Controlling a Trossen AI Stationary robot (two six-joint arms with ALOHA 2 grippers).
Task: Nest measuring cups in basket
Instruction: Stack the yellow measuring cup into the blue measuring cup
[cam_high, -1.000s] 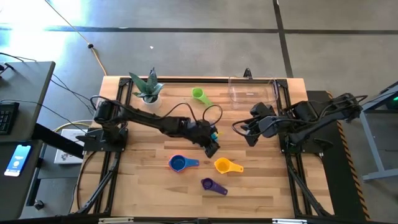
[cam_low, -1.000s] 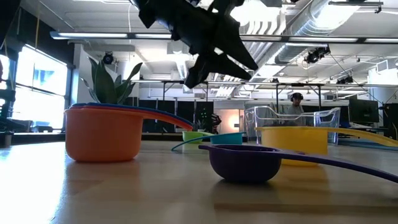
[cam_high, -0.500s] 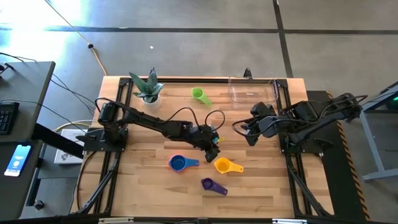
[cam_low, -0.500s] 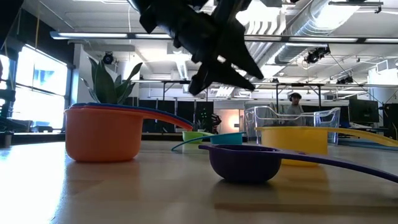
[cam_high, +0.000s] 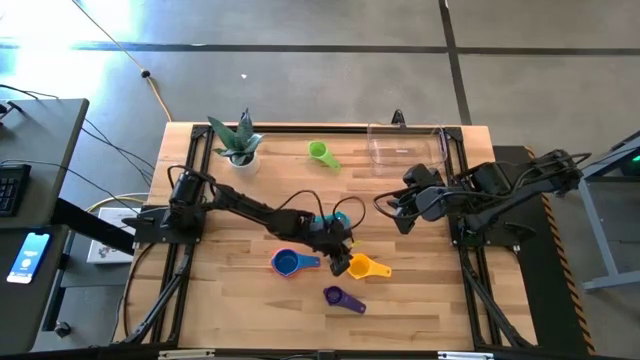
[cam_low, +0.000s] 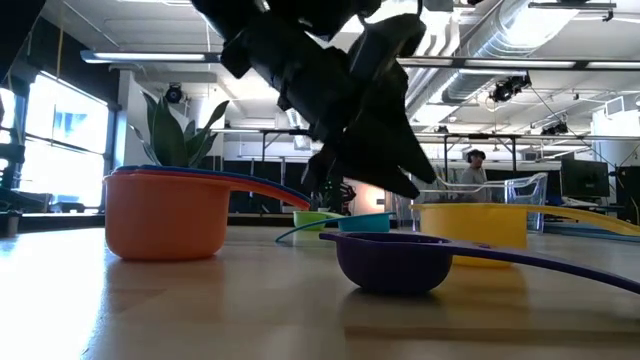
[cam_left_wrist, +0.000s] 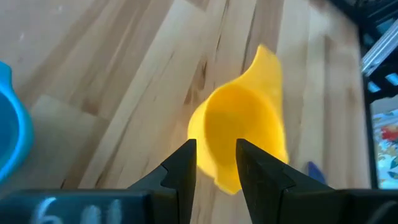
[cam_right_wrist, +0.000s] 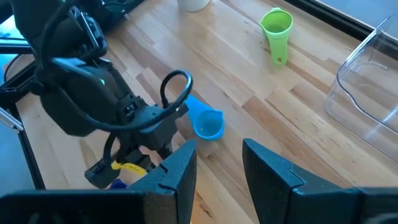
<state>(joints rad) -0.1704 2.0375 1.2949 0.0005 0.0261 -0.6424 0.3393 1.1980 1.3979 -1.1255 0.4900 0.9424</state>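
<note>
1. The wooden table carries all the things.
2. The basket, clear plastic, stands at about 1 o'clock from the table centre, near the far edge.
3. The left gripper is low over the yellow cup, at about 5 o'clock from the centre; its fingers stand apart, with the cup's near rim seen in the gap.
4. The right gripper waits at about 3 o'clock, fingers apart, holding nothing.
5. The green cup lies at 12 o'clock, the teal cup near the centre, the blue cup at about 8 o'clock and the purple cup at about 6 o'clock.
</note>
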